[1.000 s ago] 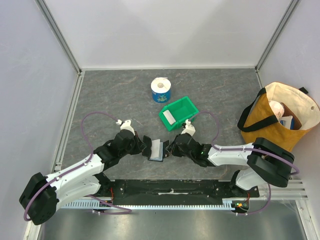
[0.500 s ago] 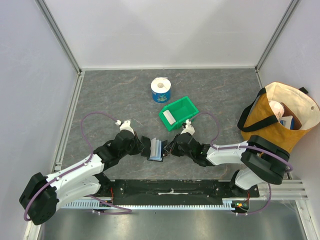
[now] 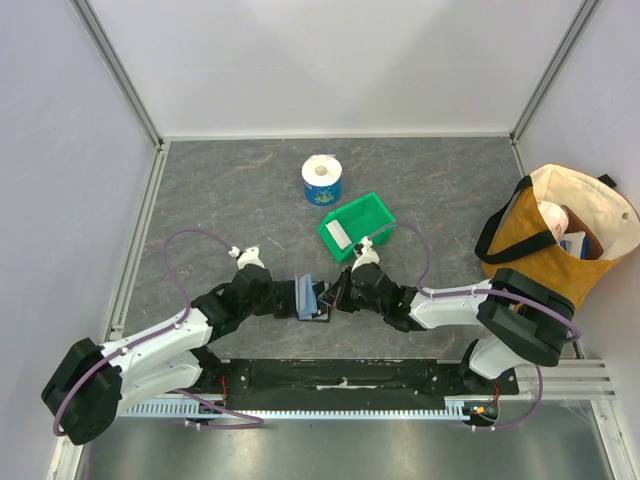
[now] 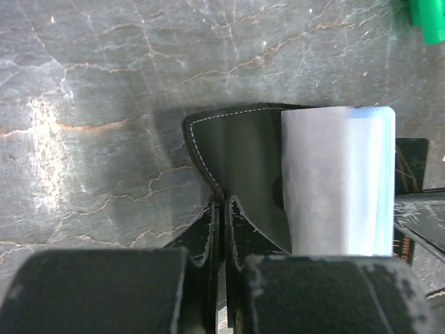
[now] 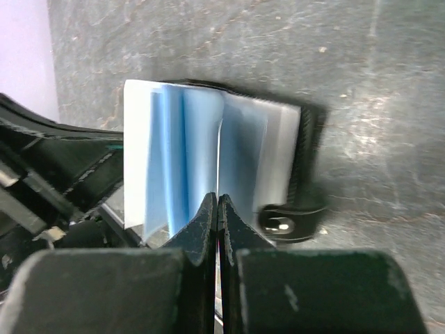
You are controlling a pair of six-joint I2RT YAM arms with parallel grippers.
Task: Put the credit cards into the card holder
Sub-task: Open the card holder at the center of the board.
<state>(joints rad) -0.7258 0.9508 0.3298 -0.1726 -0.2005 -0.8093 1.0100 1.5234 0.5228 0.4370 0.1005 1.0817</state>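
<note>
While low, left claw (image 4: 221, 207) on wallet (image 4: 245, 156)

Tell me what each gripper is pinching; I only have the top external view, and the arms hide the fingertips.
Observer: In the left wrist view, the left gripper is shut on the black, white-stitched outer flap of the card holder.
Operator: And the right one?
Observer: In the right wrist view, the right gripper is shut on the edge of a bluish pocket leaf, and the snap tab sits just beside its fingers.
</note>
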